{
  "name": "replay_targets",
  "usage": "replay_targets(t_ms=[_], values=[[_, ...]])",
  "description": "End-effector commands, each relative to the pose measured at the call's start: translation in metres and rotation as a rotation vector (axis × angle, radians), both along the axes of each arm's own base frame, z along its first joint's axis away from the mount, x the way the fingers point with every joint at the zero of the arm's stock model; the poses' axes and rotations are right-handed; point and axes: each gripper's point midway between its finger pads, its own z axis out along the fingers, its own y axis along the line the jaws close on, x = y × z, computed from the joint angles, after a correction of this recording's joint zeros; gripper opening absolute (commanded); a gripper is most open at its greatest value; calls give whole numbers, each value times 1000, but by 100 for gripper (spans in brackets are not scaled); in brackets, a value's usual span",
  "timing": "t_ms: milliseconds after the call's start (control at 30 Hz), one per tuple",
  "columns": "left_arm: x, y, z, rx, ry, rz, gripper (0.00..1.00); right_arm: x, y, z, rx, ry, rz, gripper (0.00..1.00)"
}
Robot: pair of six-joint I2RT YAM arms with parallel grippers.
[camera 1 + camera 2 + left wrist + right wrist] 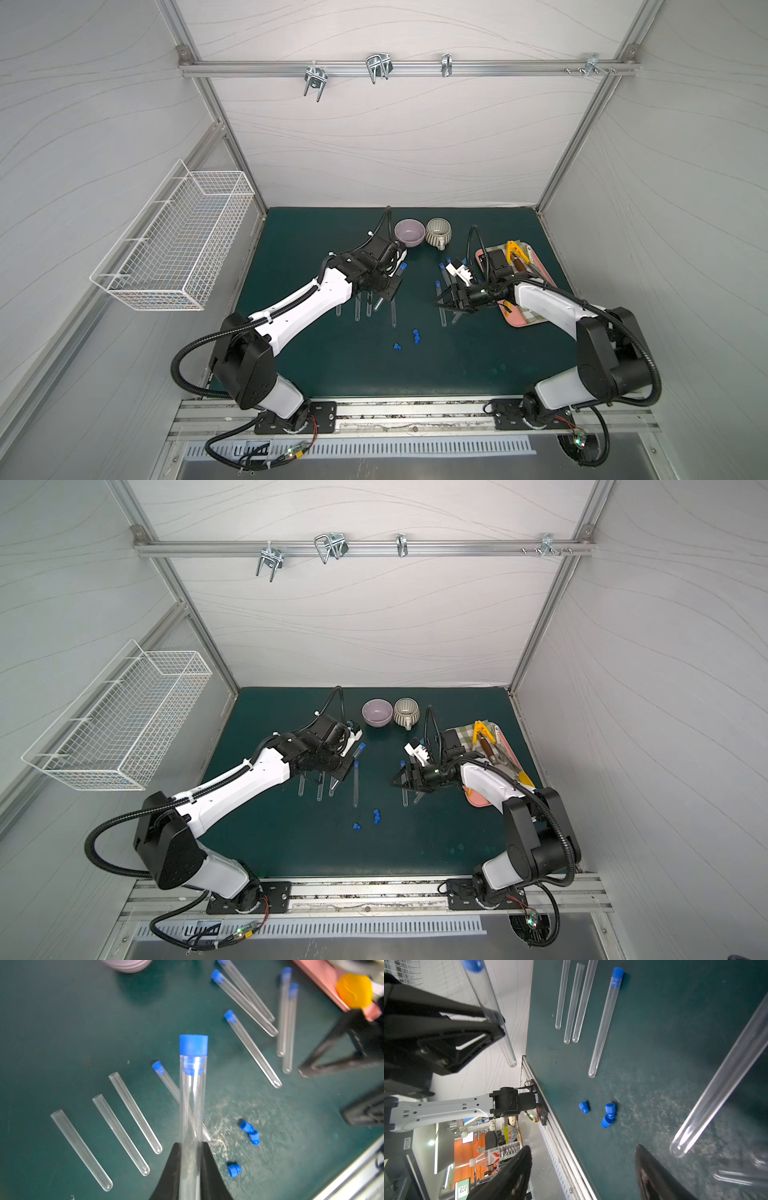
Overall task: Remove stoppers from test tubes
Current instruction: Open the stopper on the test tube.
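- Left part of the mat (pixel 353 374): three open test tubes (pixel 357 309) lie side by side with bare mouths. I judge these done.
- Left gripper (pixel 191 1145): the jaws are pinched tight on the held tube (pixel 192 1105), roughly mid-length. The tube is lifted clear of the mat. Its stopper (pixel 193 1046) is fully seated.
  Risk: the tube is a smooth round wall between narrow black fingers. A pull along its axis could drag it through the grip instead of freeing the plug.
- Directly beneath: one stoppered tube (pixel 169 1084) lies on the mat, crossing under the held one.
  Risk: if the held tube slips, it would land on this one and both could roll.
- Centre: three loose stoppers (pixel 415 337), two touching and one a little apart.
  Risk: they are small and round, so another dropped plug could scatter them toward the front edge.
- Right of centre: the capped cluster (pixel 252 1049) is five tubes lying close together, some touching, all plugged.
- Right gripper (pixel 583 1147): the jaws stand wide apart with nothing between them. It is near the cluster and well apart from the held stopper. I cannot tell its height above the mat.
  Risk: crossing over could clip the cluster. The plug is about as wide as the tube, so the jaws may close on the tube's rim rather than the plug.
- Far right: the pink tray (pixel 519 322) lies partly under the right arm.
  Risk: a wide elbow swing could nudge it.
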Motion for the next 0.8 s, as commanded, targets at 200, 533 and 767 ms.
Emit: replay_targets(t_ms=[200, 533, 767], values=[[-53, -20, -18, 55, -33, -251, 0, -1, 10, 28, 119, -27, 65, 63], [-78, -36, -26, 58, -33, -370, 0, -16, 27, 31, 187, 11, 151, 53], [-83, -38, -29, 61, -30, -391, 0, -24, 37, 28, 191, 27, 196, 49]])
